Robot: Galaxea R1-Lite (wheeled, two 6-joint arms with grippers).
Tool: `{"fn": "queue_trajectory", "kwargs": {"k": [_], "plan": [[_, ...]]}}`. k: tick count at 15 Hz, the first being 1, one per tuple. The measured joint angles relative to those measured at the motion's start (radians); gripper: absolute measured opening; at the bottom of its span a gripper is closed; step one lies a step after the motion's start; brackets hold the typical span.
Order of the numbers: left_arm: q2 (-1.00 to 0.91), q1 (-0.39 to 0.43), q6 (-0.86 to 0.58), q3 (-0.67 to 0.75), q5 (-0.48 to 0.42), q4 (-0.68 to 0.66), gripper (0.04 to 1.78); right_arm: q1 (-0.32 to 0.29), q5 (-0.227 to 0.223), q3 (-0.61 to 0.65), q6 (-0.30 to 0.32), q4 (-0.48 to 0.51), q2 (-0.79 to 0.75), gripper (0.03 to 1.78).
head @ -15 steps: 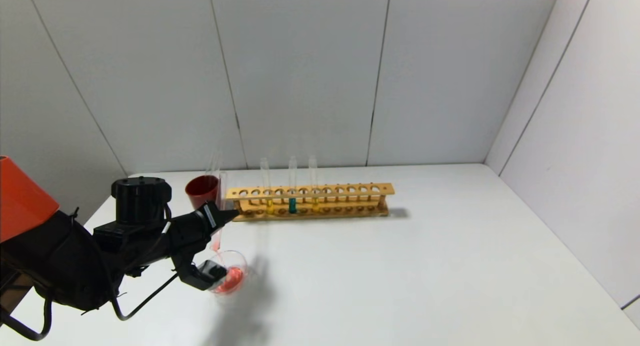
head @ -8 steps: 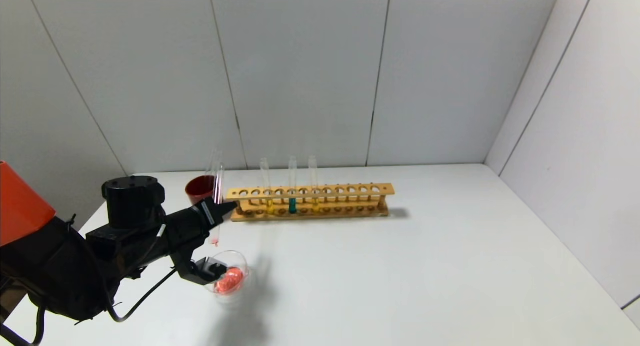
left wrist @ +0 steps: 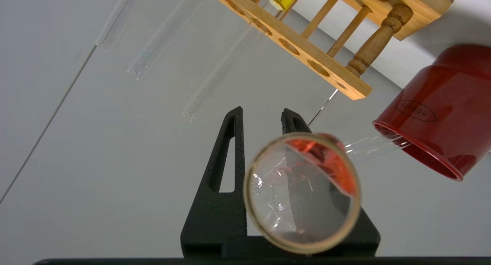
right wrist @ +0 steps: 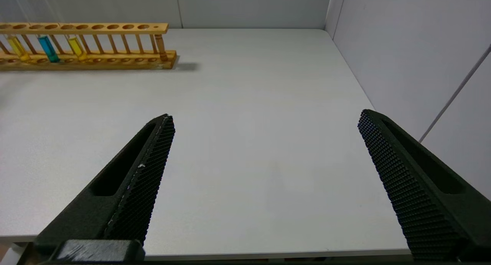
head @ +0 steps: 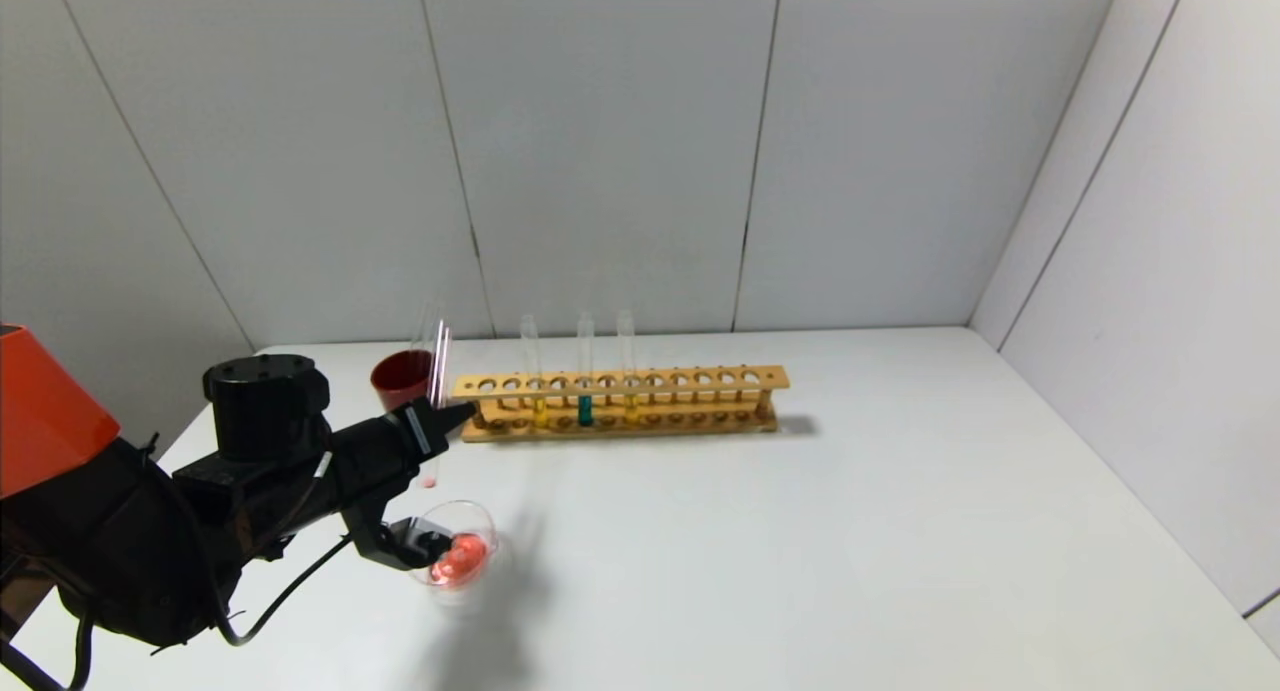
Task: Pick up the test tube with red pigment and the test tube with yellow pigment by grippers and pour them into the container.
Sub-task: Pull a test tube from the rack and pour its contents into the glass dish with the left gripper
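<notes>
Two fingers of my left gripper (head: 440, 426) pinch the test tube with red pigment (head: 436, 391), nearly drained, above the container (head: 458, 559) of red liquid near the bench's left edge. Behind stands the rack (head: 620, 403) with the test tube with yellow pigment (head: 628, 366). My right gripper (right wrist: 264, 169) gapes wide.

Left arm (head: 150, 531) is matte black with a bright orange shell behind it, a round black cap on top and a loose black cable looping below; left gripper (left wrist: 261, 121) has slim black fingers, each slotted behind its tip; right gripper (right wrist: 264, 142) shows two black fingers with knurled inner faces
</notes>
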Motion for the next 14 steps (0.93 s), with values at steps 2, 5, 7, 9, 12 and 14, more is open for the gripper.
{"fn": "queue_trajectory", "kwargs": {"k": [2, 5, 7, 9, 12, 14], "plan": [[0.001, -0.001, -0.002, -0.001, 0.0, -0.007, 0.37, 0.0, 0.0, 0.0, 0.0, 0.0, 0.0, 1.75], [0.001, -0.002, -0.032, -0.003, 0.001, -0.029, 0.37, 0.0, 0.0, 0.0, 0.0, 0.0, 0.0, 1.75], [0.0, -0.002, -0.1, -0.008, 0.009, -0.069, 0.37, 0.0, 0.0, 0.0, 0.0, 0.0, 0.0, 1.75], [0.0, -0.002, -0.213, 0.001, 0.076, -0.141, 0.37, 0.0, 0.0, 0.0, 0.0, 0.0, 0.0, 1.75], [0.001, -0.009, -0.489, 0.032, 0.287, -0.273, 0.37, 0.0, 0.0, 0.0, 0.0, 0.0, 0.0, 1.75], [0.007, -0.018, -0.709, 0.067, 0.457, -0.332, 0.37, 0.0, 0.0, 0.0, 0.0, 0.0, 0.0, 1.75]]}}
